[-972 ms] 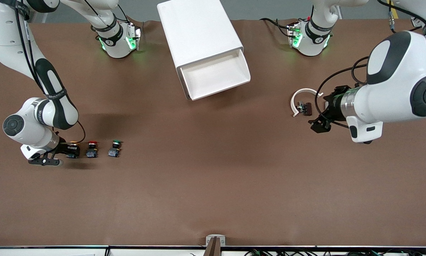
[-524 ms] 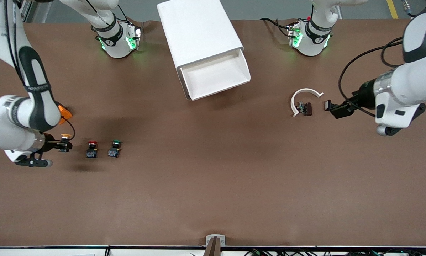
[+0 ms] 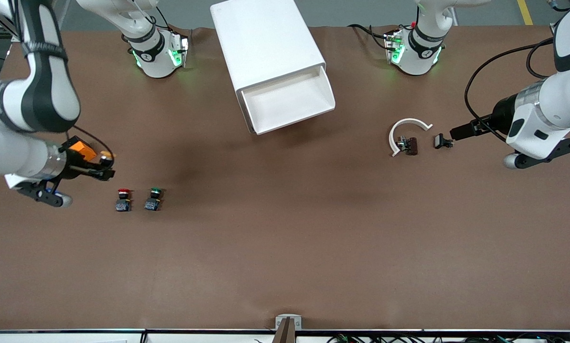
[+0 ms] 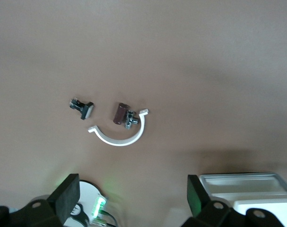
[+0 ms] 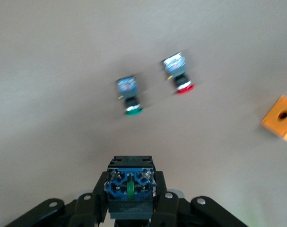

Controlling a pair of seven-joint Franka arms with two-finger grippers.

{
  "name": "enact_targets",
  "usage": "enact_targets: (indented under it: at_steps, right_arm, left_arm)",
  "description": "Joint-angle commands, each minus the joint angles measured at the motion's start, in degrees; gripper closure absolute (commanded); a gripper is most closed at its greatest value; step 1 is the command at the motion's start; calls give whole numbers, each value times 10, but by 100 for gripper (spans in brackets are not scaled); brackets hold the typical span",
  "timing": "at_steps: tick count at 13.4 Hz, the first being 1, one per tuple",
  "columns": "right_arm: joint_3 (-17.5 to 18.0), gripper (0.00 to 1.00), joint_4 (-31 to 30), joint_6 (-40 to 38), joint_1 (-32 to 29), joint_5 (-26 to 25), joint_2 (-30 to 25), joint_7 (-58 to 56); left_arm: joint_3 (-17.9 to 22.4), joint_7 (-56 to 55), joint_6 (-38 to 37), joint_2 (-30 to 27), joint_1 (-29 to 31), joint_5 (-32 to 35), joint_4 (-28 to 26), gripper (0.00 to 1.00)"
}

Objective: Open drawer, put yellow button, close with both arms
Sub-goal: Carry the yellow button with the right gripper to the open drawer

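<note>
drawer (image 3: 289,102) open, empty. right pincer (image 3: 105,167) grasping yellow button (image 3: 105,157), now raised off table (image 3: 285,238); left pincer (image 4: 131,201) released, withdrawn.

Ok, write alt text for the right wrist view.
The right gripper is shut on the yellow button, showing its blue-and-black underside, above the brown table. Below lie a green-capped button and a red-capped button, side by side and apart, with an orange block at the frame's edge.

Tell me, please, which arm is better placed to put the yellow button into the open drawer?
The right arm, probably. The right gripper is already shut on the yellow button, lifted above the table. The left gripper is open and empty near the white ring. The drawer stands open.
</note>
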Motion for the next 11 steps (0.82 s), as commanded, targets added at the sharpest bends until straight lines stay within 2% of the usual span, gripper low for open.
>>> enact_targets:
  at_steps: [1,4,8,11]
  right_arm:
    - [-4,100,-14,-18,78,8,-61,140]
    - [-4,100,-5,-13,206,8,-84,319]
    - [-5,100,9,39,338,-3,-76,509]
    - [-5,100,9,70,400,-42,-52,600]
  left_arm:
    - [-7,29,55,-44,0,18,-77,0]
    - [-22,31,130,-79,-2,18,-181,0]
    - [-51,36,147,-73,-5,18,-207,0]
    - [-76,43,193,-73,-5,18,-237,0]
